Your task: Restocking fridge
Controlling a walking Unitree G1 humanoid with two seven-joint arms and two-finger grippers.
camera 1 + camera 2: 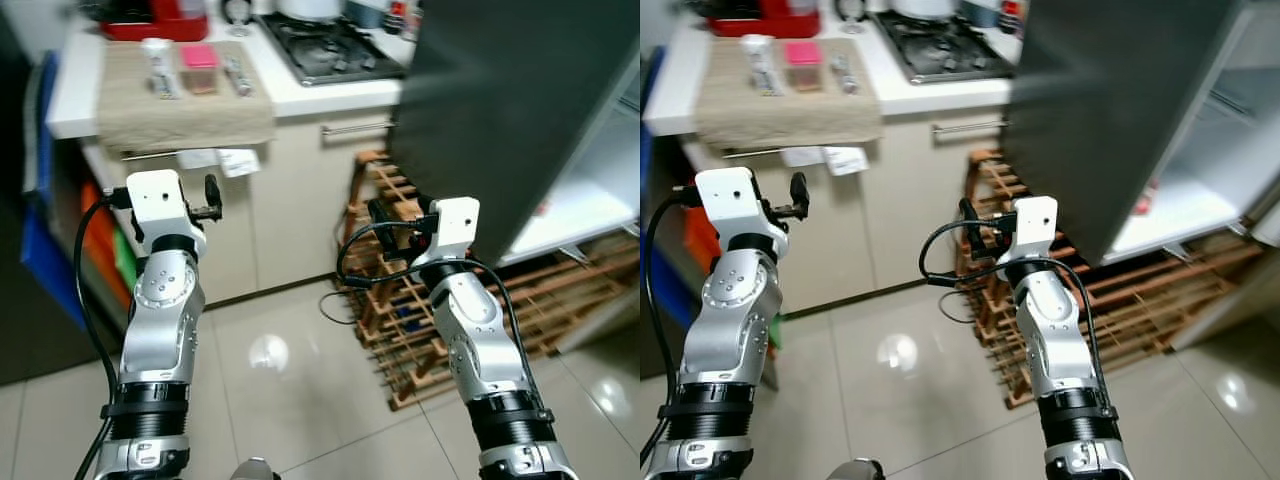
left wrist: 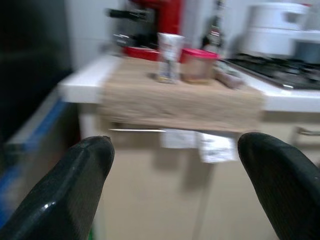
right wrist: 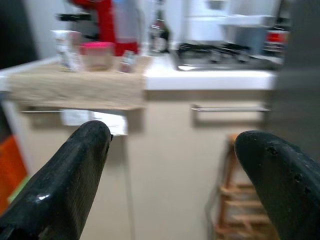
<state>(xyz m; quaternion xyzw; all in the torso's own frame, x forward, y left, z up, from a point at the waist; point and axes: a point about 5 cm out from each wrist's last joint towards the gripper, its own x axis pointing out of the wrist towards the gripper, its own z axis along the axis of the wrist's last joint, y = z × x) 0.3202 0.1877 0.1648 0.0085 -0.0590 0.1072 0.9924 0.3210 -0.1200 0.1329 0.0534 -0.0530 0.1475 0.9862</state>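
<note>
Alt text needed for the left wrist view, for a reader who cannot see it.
The left gripper, fingers apart and holding nothing, points at a counter where a beige cloth carries a white tube, a pink-lidded container and a small dark item, with a stovetop beside it.

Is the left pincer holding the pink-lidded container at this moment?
No. The left pincer is open and empty, while the pink-lidded container stands on the beige cloth on the counter ahead.
</note>
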